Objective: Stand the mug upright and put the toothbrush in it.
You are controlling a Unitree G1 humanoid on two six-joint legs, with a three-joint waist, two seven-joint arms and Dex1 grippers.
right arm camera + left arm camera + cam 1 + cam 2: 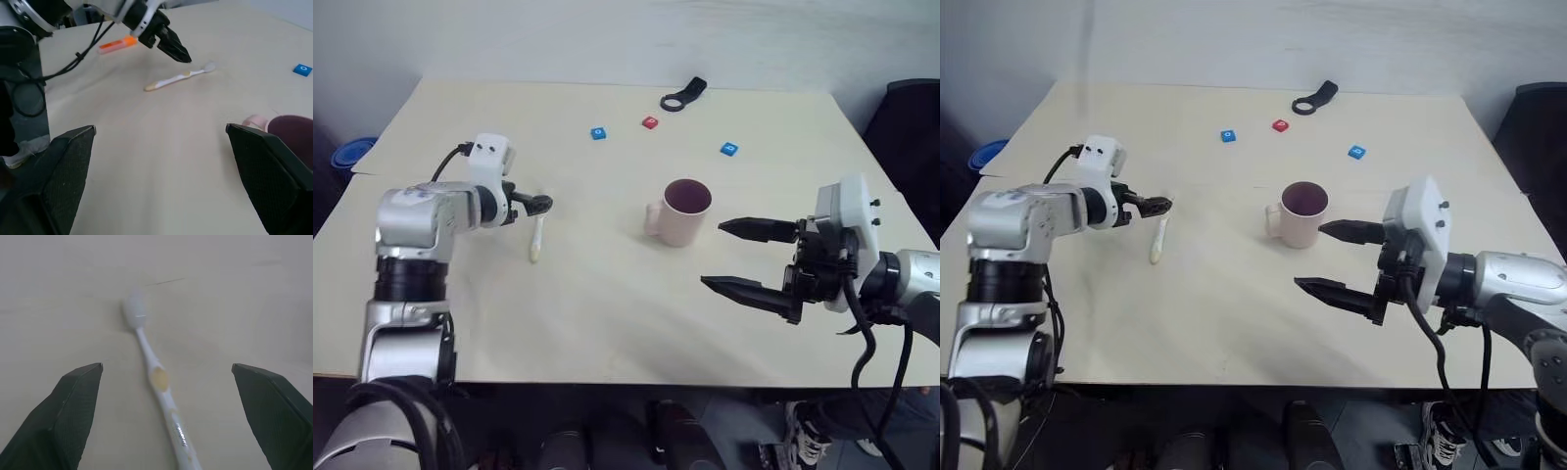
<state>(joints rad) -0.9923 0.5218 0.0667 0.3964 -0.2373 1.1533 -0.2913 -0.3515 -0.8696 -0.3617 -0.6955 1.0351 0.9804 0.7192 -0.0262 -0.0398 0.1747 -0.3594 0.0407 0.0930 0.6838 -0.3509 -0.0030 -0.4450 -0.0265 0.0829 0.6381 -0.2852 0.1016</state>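
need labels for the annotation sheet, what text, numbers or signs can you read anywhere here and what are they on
None can be read.
Blue tile: pale mark on top, too small to read.
Red tile: pale mark, too small to read.
Second blue tile: pale mark, too small to read.
Toothbrush: shiny print on the handle, too blurred to read.
Mug: no lettering showing.

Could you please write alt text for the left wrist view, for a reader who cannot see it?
A white and pale-yellow toothbrush lies flat on a beige table, bristle head pointing away from the camera. The left end effector hovers open above it, one black finger on either side of the handle, neither touching it.
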